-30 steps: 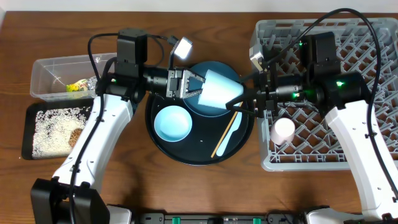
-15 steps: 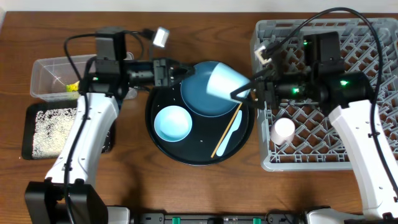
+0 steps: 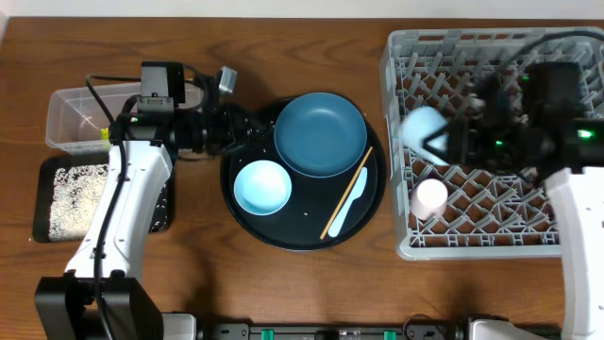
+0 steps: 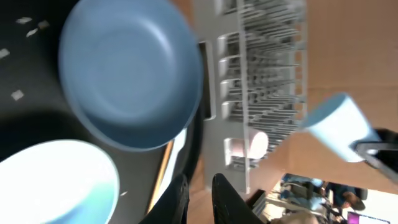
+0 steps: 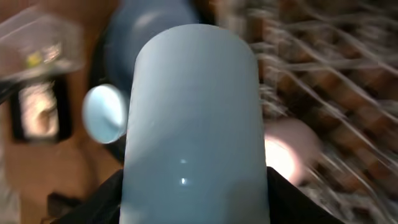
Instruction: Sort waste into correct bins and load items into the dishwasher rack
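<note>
My right gripper (image 3: 442,142) (image 5: 193,186) is shut on the light-blue cup (image 3: 420,126) (image 5: 193,118) and holds it in the air over the left part of the grey dishwasher rack (image 3: 396,57). The pale pink cup (image 3: 431,195) stands in the rack just below. My left gripper (image 3: 257,127) (image 4: 200,180) hovers at the left edge of the dark-blue plate (image 3: 321,132), its fingers a narrow gap apart with nothing between them. The light-blue bowl (image 3: 262,186), the wooden chopstick (image 3: 345,192) and the white knife (image 3: 350,202) lie on the round black tray (image 3: 304,236).
The clear tub (image 3: 71,99) stands at the far left under my left arm. In front of it lies the shallow black tray (image 3: 42,203) with white rice (image 3: 75,194). The rack fills the table's right side.
The left gripper let go of the light-blue cup and drew back to the left. The right gripper carried the cup from above the plate rightward to above the rack.
</note>
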Action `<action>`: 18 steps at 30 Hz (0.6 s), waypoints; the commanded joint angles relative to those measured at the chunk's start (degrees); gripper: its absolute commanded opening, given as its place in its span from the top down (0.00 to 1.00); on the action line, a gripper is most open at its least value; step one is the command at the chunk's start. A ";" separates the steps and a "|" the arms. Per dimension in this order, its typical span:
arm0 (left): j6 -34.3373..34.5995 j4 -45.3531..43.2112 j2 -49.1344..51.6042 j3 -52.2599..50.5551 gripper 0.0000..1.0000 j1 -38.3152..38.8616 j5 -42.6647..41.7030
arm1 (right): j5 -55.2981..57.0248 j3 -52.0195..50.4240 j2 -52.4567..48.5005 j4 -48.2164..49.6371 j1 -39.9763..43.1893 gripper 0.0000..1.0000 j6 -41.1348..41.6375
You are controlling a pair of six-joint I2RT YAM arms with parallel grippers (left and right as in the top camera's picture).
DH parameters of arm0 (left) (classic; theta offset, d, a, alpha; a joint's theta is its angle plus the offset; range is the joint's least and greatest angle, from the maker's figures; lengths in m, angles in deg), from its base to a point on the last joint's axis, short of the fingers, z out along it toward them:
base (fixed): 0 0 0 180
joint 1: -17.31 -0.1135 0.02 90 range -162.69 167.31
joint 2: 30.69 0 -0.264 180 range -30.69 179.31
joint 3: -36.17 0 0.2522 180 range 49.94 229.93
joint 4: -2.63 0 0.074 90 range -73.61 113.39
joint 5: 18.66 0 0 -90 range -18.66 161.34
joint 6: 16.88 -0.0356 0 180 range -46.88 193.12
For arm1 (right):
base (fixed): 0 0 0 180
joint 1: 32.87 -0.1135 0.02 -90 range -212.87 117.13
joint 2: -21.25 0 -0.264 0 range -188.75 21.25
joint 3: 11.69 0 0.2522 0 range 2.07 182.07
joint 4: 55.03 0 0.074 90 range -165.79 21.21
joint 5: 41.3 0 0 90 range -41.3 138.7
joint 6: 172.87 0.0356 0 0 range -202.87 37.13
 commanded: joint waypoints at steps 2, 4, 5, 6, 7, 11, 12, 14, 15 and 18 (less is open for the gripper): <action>-3.45 2.84 0.11 0.50 0.84 0.13 4.61 | 12.02 5.31 1.33 -5.11 4.96 0.65 2.93; -4.04 4.55 0.11 0.50 0.84 0.24 4.68 | 17.09 6.86 1.33 -8.33 7.13 0.64 3.54; -4.02 5.35 0.11 0.50 0.84 0.37 4.81 | 19.52 7.23 1.33 -9.46 8.09 0.64 4.22; -4.04 6.14 0.11 0.50 0.83 0.52 5.27 | 21.64 7.45 1.33 -10.40 9.09 0.64 4.79; -4.02 7.02 0.11 0.50 0.83 0.79 6.25 | 23.54 7.50 1.33 -11.26 10.43 0.64 5.03; -4.02 9.99 0.11 0.50 0.83 2.47 10.95 | 25.86 7.50 0.76 -14.01 16.79 0.65 4.96; -4.02 10.64 0.11 0.50 0.83 2.99 11.89 | 25.83 7.50 0.46 -14.40 18.62 0.66 4.96; -4.02 11.96 0.11 0.50 0.84 4.20 13.64 | 25.83 7.50 -0.09 -14.84 22.08 0.67 4.94; -4.02 12.41 0.11 0.50 0.83 4.90 14.45 | 25.83 7.50 -0.48 -14.99 23.78 0.68 4.92; -4.02 13.42 0.11 0.50 0.83 6.95 16.57 | 25.83 7.50 -1.70 -15.04 27.89 0.69 4.42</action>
